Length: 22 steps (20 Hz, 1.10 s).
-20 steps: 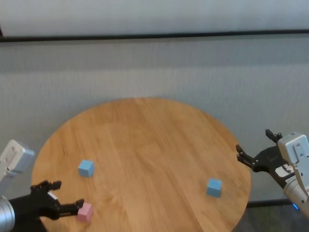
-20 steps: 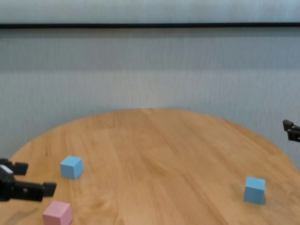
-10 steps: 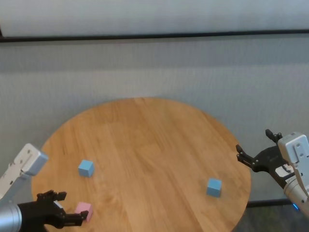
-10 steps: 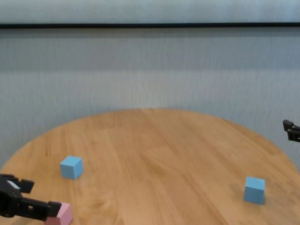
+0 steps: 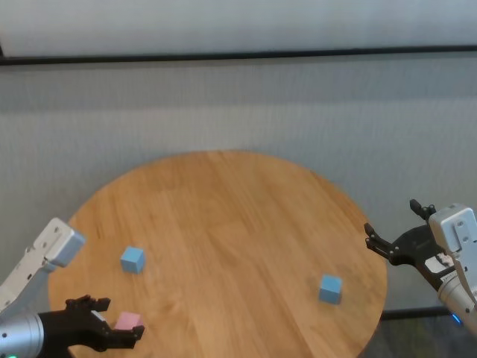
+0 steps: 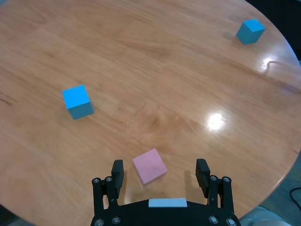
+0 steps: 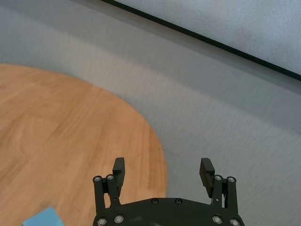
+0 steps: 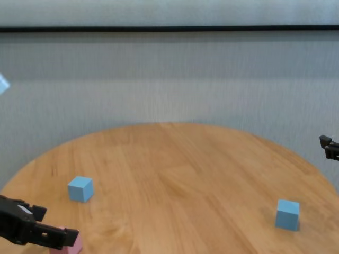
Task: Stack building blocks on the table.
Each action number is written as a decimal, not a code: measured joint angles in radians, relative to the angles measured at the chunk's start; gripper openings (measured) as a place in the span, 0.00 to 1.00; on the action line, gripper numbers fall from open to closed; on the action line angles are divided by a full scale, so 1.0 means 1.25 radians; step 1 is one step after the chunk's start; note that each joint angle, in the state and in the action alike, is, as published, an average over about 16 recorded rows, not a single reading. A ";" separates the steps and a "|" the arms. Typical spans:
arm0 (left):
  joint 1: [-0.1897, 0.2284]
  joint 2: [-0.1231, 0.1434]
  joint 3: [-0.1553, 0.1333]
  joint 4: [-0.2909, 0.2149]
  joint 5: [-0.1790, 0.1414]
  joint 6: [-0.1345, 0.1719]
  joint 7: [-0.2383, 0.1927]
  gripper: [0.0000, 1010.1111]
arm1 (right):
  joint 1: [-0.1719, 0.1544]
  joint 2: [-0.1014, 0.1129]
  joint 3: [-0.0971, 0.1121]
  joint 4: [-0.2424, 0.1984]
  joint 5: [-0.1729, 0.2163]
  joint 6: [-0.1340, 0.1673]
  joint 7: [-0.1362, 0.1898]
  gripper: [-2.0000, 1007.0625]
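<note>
Your left gripper (image 6: 160,173), jaws wide, has the pink block (image 6: 149,165) lying between them, turned approx diagonal to the fingers; right gripper (image 7: 162,175) is parked open off the table (image 5: 238,224)

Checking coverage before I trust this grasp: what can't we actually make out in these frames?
- Pink block: chest view, mostly covered by the left gripper and cut by the bottom edge.
- Contact: left wrist view shows the pink block between open fingers; touch and height above the table unclear.
- Right gripper: chest view, cut by the right edge.
- Right-side blue block: right wrist view, cut by the bottom edge.
</note>
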 joint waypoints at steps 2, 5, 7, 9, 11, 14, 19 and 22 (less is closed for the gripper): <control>-0.007 -0.002 0.004 0.001 -0.003 0.014 0.001 1.00 | 0.000 0.000 0.000 0.000 0.000 0.000 0.000 0.99; -0.017 -0.007 0.011 0.003 -0.007 0.036 0.007 1.00 | 0.000 0.000 0.000 0.000 0.000 0.000 0.000 0.99; -0.024 -0.011 0.016 0.005 -0.008 0.052 0.013 1.00 | 0.000 0.000 0.000 0.000 0.000 0.000 0.000 0.99; -0.031 -0.016 0.021 0.007 -0.009 0.067 0.020 1.00 | 0.000 0.000 0.000 0.000 0.000 0.000 0.000 0.99; -0.037 -0.021 0.025 0.010 -0.008 0.082 0.028 1.00 | 0.000 0.000 0.000 0.000 0.000 0.000 0.000 0.99; -0.045 -0.030 0.031 0.016 -0.005 0.098 0.042 1.00 | 0.000 0.000 0.000 0.000 0.000 0.000 0.000 0.99; -0.053 -0.049 0.035 0.026 0.008 0.113 0.064 1.00 | 0.000 0.000 0.000 0.000 0.000 0.000 0.000 0.99; -0.056 -0.059 0.036 0.032 0.018 0.117 0.072 1.00 | 0.000 0.000 0.000 0.000 0.000 0.000 0.000 0.99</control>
